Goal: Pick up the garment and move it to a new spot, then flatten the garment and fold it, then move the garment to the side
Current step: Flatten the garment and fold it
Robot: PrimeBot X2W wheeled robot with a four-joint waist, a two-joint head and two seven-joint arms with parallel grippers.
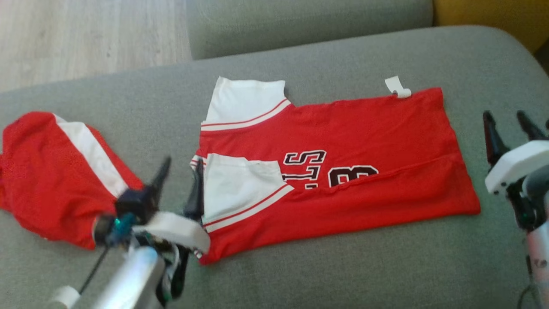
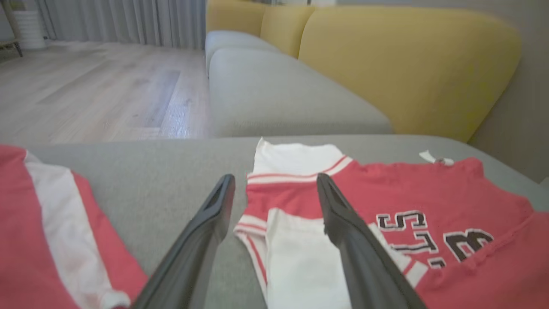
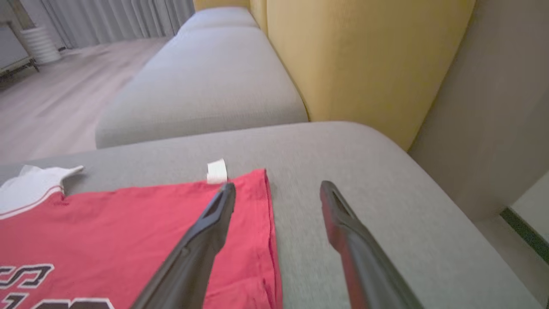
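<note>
A red jersey (image 1: 364,128) with white sleeves and dark lettering lies spread on the grey sofa seat (image 1: 300,270), its near long edge folded over the print. The jersey (image 2: 429,193) also fills the right of the left wrist view, and its hem end (image 3: 128,227) lies low left in the right wrist view. My left gripper (image 1: 180,171) hovers open at the sleeve end, its fingers (image 2: 339,214) straddling the white sleeve (image 2: 300,266). My right gripper (image 1: 508,124) is open just past the hem, one finger (image 3: 214,214) over the red cloth. Both are empty.
A second red-and-white garment (image 1: 47,180) lies crumpled at the seat's left end. A white tag (image 1: 398,88) sticks out from the jersey's far edge. Another grey seat cushion (image 1: 300,21) lies beyond, yellow backrests (image 2: 407,64) to the right, wooden floor (image 1: 85,38) to the left.
</note>
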